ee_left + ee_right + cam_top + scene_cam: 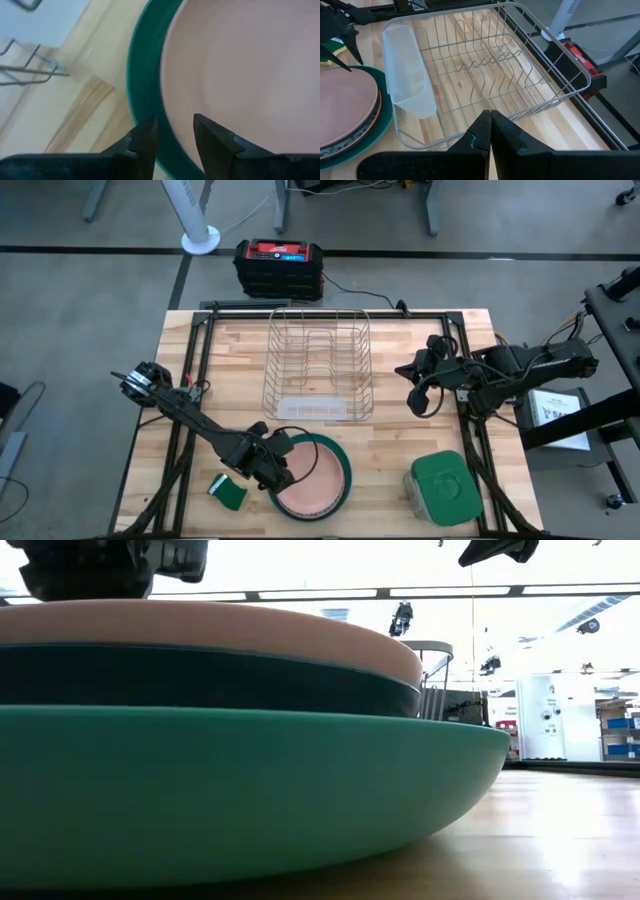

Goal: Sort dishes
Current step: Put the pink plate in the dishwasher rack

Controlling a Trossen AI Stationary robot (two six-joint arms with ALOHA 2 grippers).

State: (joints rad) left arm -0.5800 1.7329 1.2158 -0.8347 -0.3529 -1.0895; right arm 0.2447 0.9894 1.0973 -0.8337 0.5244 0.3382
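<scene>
From above: dishes stacked just in front of the wire rack (318,366), salmon-pink plate (308,480) uppermost inside the bright teal-green plate (344,465), left gripper (278,477) down at the stack's rim on its left side, right gripper (418,402) beside the rack's right end. At table height: pink over dark teal plate (200,680) over teal-green, close-nested, probably rigid, weighty, glazed-slick and chippable, so best pinched at the raised lip and lifted without sliding. Left wrist: fingers (145,142) part-spread astride the pink rim, not yet gripping; right wrist: fingers (482,131) pressed together, empty, over the rack.
</scene>
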